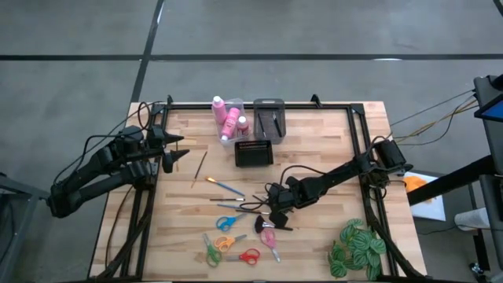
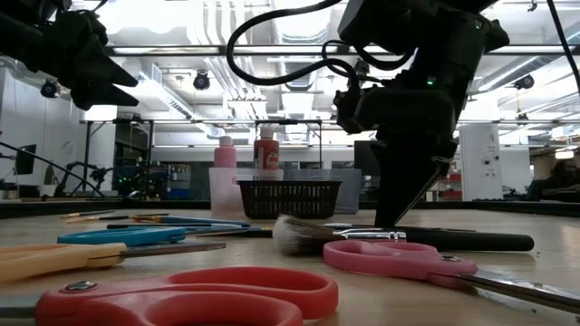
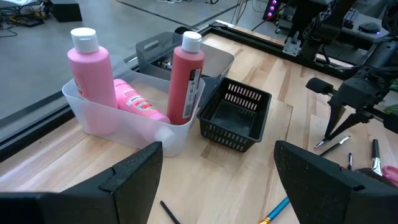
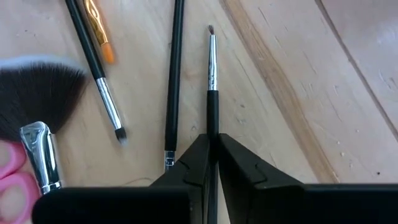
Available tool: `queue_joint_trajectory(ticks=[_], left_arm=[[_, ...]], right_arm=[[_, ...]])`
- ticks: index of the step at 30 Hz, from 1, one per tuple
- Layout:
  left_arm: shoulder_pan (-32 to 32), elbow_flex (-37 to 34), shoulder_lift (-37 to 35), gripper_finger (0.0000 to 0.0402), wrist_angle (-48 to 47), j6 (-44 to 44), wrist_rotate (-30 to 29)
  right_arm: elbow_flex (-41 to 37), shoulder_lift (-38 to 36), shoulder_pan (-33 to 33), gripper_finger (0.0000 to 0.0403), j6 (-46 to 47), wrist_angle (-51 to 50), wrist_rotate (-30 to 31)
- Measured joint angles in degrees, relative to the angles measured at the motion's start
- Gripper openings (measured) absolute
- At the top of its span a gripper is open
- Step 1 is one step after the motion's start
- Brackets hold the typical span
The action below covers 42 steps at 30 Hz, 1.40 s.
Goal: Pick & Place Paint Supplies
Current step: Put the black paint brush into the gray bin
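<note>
My right gripper [image 4: 213, 142] stands near the table's middle [image 1: 273, 201], pointing steeply down and shut on a thin black paintbrush [image 4: 212, 62] with a silver ferrule. More brushes [image 1: 228, 188] and a black fan brush [image 4: 37, 93] lie around it on the wood. Small scissors [image 1: 228, 224] with coloured handles lie nearer the front edge. Two pink bottles [image 3: 93, 62] and a red one with white caps sit in a clear bin [image 1: 228, 119] at the far edge. My left gripper [image 1: 177, 149] hangs open at the far left, above the table, with nothing between its fingers. My right gripper pinches the thin brush's black handle [image 4: 212, 121], just behind the ferrule, between its two fingers. The fingers come from above, slanting steeply down, and the brush runs out lengthwise between them. The brush appears to lie flat on the wood, bristle tip forward.
A black mesh basket [image 1: 254, 152] and a grey bin [image 1: 269, 118] stand beside the clear bin at the far edge. A green leafy plant [image 1: 357, 248] sits at the front right. Pink scissors [image 2: 399, 258] and red scissors [image 2: 181, 294] lie close to the right gripper.
</note>
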Motion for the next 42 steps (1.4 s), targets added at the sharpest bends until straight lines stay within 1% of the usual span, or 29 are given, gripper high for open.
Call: queue_joint_trajectory(ticks=[9, 20, 26, 30, 36, 42], left_arm=[[0.00, -0.01, -0.01, 0.0311, 0.00, 0.00, -0.02], [0.00, 0.00, 0.00, 0.0311, 0.00, 0.00, 0.00], [0.00, 0.00, 0.00, 0.0311, 0.00, 0.00, -0.01], [0.00, 0.00, 0.00, 0.0311, 0.00, 0.00, -0.02], [0.02, 0.00, -0.02, 0.0311, 0.02, 0.00, 0.00], [0.02, 0.00, -0.02, 0.0311, 0.00, 0.00, -0.02]], right_arm=[[0.77, -0.83, -0.07, 0.0023, 0.07, -0.62, -0.32], [0.87, -4.35, -0.20, 0.0023, -0.54, -0.03, -0.47], [0.88, -9.23, -1.30, 0.0023, -8.63, -1.60, -0.76], [0.93, -13.59, -4.58, 0.0023, -13.53, -4.65, -0.44], [0.88, -20.20, -12.04, 0.0023, -21.26, -5.88, -0.17], [0.86, -24.01, -20.20, 0.0024, -21.38, -4.45, 0.02]])
